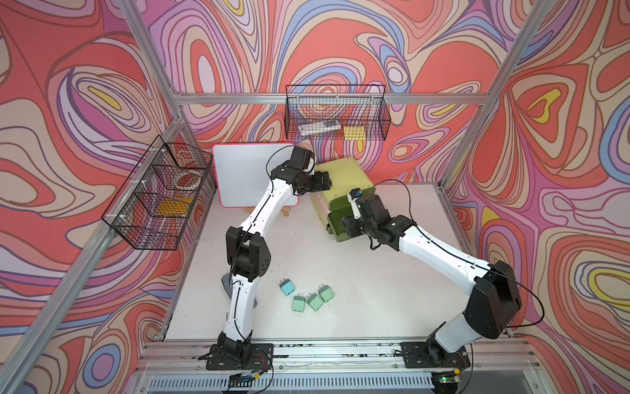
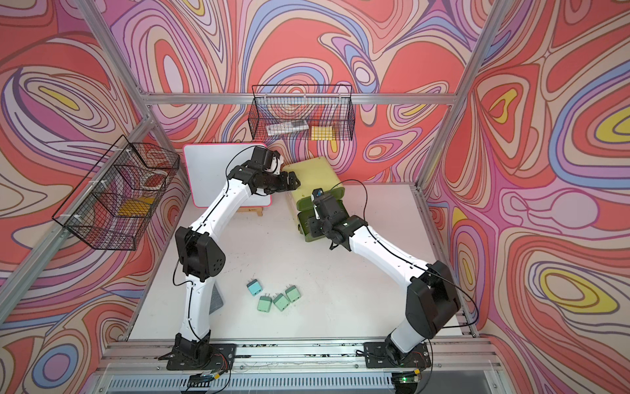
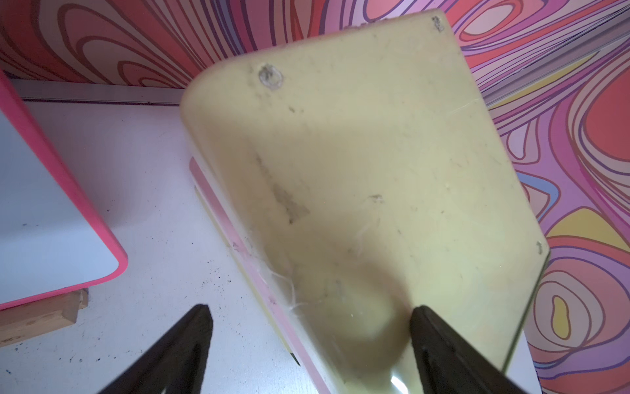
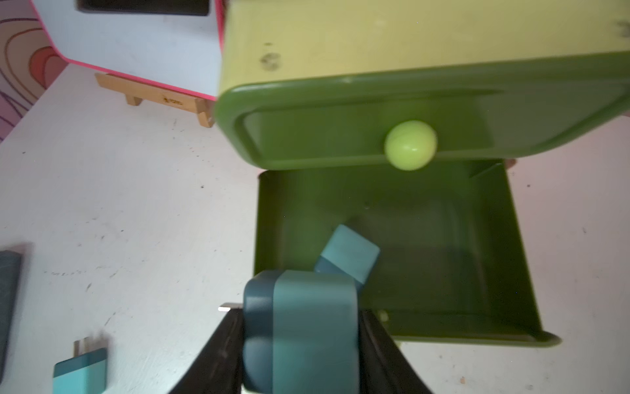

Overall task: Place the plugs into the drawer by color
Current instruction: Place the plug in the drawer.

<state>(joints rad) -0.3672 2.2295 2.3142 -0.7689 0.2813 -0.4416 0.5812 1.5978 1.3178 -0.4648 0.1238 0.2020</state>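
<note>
in both top views the right arm covers most of the open drawer, hiding its inside and the right gripper. in the right wrist view the held blue plug is blurred and cut by the picture's edge, as is a loose blue plug. the left gripper shows only cut-off fingers; whether one touches the chest is hard to say.

Pale yellow-green plastic chest on a white tabletop, centre frame in a top view, right of a pink-framed whiteboard.
One light blue cube-shaped plug lies in its pulled-out green drawer, a second light blue plug above that drawer's corner; lower centre, a third light blue plug lies left of three mint green plugs.
</note>
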